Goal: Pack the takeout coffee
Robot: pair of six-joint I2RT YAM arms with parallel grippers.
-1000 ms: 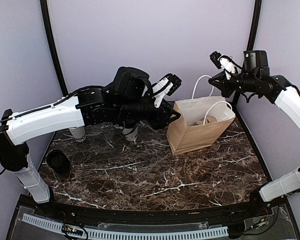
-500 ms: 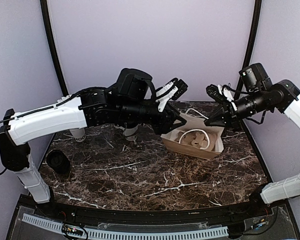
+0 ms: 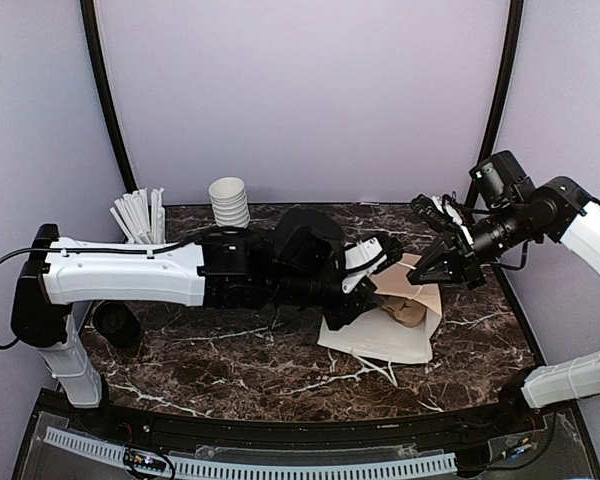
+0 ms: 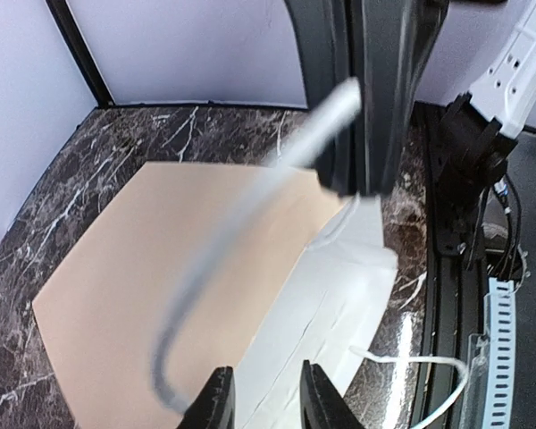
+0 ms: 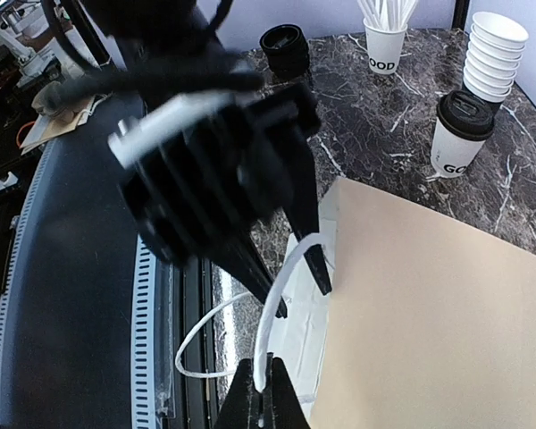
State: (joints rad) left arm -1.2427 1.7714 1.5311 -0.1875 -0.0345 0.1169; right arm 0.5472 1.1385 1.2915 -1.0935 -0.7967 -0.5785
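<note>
One takeout coffee (image 5: 458,134), a white cup with a black lid, stands on the table in the right wrist view; the left arm hides it from above. The brown paper bag (image 3: 412,292) lies tipped on its side, its white inside (image 4: 335,295) showing. My right gripper (image 5: 266,386) (image 3: 430,265) is shut on a white bag handle (image 5: 286,286), just above the bag's right side. My left gripper (image 4: 268,399) (image 3: 390,246) hovers over the bag's left part. Its jaws stand apart, and that handle passes by its fingers (image 5: 314,255).
A stack of lidless white cups (image 3: 230,201) and a white cup of sticks (image 3: 140,215) stand at the back left. A black round piece (image 3: 115,322) sits at the left edge. The bag's second handle (image 5: 201,344) trails toward the table's front rail (image 5: 152,295).
The bag has gone from upright at the back right to lying on its side mid-table. Both grippers came down with it, the left arm swung forward, and its jaws narrowed.
</note>
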